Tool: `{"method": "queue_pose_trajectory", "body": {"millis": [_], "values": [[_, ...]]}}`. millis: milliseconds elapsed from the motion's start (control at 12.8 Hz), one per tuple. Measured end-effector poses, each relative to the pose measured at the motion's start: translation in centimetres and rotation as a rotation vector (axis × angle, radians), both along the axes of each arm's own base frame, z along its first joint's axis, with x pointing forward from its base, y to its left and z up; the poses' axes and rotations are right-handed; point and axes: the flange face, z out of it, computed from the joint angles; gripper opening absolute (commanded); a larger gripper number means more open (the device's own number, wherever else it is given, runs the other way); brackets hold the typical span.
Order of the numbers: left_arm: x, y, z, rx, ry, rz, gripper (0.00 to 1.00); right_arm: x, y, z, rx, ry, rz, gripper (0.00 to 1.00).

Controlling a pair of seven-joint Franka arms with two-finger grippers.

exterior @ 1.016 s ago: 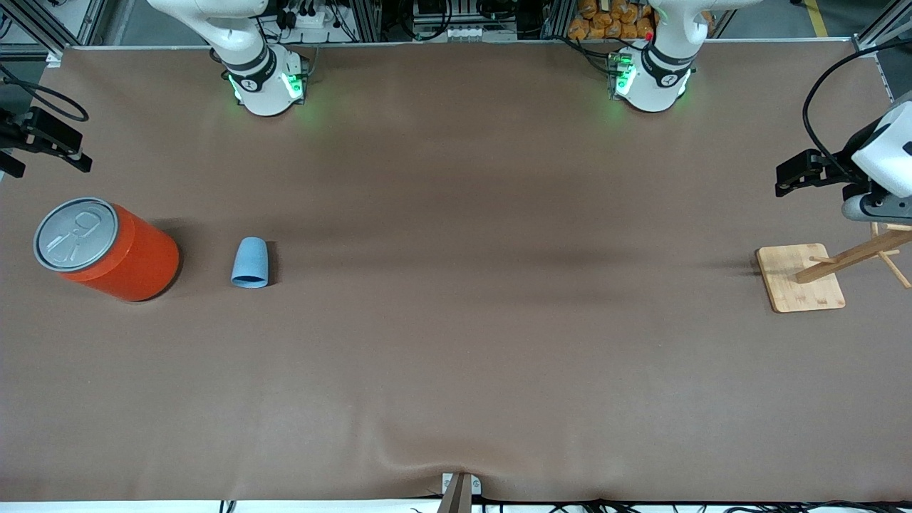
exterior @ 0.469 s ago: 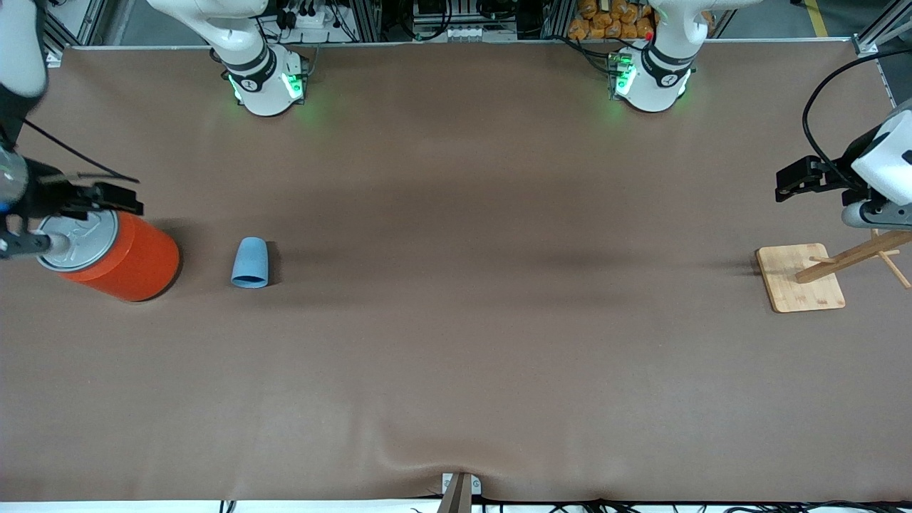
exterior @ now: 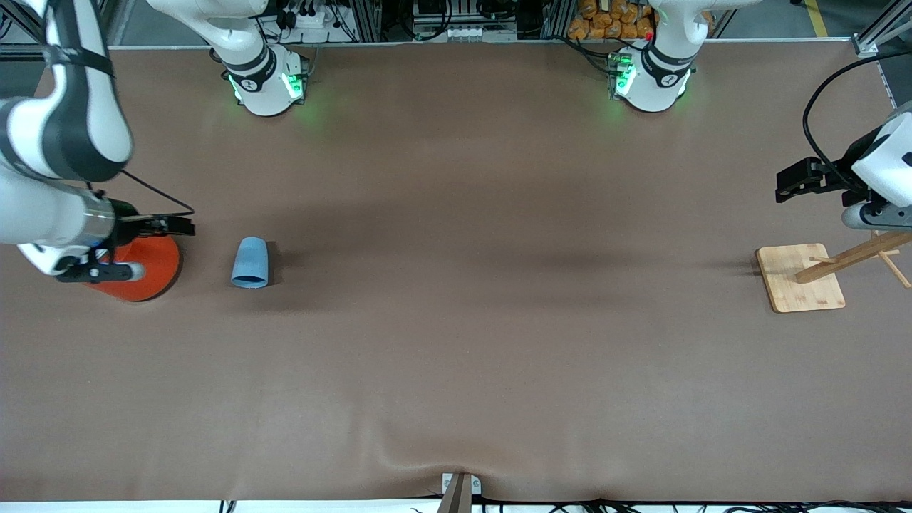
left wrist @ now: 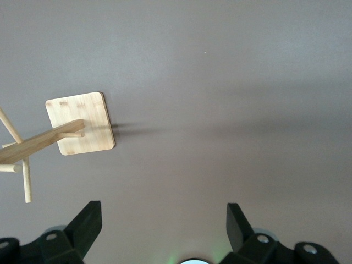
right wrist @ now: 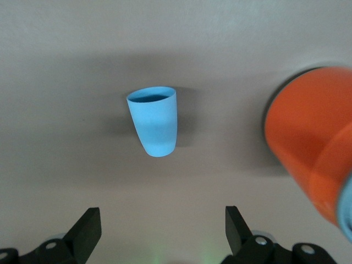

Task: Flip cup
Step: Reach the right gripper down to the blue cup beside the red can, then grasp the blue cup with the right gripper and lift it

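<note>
The light-blue cup (exterior: 250, 263) lies on its side on the brown table, its mouth toward the front camera. It stands apart from the orange can, toward the left arm's end. In the right wrist view the cup (right wrist: 154, 122) shows its darker inside at the rim. My right gripper (exterior: 132, 248) hangs open and empty over the orange can, short of the cup. Its fingertips (right wrist: 91, 219) show wide apart in the right wrist view. My left gripper (exterior: 844, 191) waits open and empty over the table by the wooden stand, and in its own view (left wrist: 163, 215) only bare table lies between its jaws.
The large orange can (exterior: 155, 266) stands near the right arm's end of the table, mostly hidden under my right arm, and shows in the right wrist view (right wrist: 308, 137). A wooden peg stand on a square base (exterior: 787, 281) sits at the left arm's end.
My right arm has swung in from the table's end and now hangs over the orange can, covering its lid. The cup, the can and the left arm have stayed put.
</note>
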Motion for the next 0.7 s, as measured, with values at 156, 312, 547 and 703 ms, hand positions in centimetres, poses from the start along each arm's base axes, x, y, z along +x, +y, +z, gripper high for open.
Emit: {"method": "queue_pose_trajectory", "body": {"millis": [156,312,547,703], "values": [[0.0,0.0,-0.1,0.000,0.002,0.000,1.00,-1.4,0.5,-4.2,-0.005,-0.044,-0.004,1.00],[0.1,0.0,-0.2,0.000,0.004,0.000,1.00,-3.1,1.3,-8.6,-0.010,-0.106,0.003,1.00],[0.1,0.0,-0.3,0.000,0.005,0.000,1.00,-5.1,2.8,-12.6,-0.015,-0.166,0.021,1.00],[0.1,0.0,-0.3,0.000,0.005,0.000,1.00,-5.6,3.6,-14.1,-0.015,-0.187,0.035,1.00]]}}
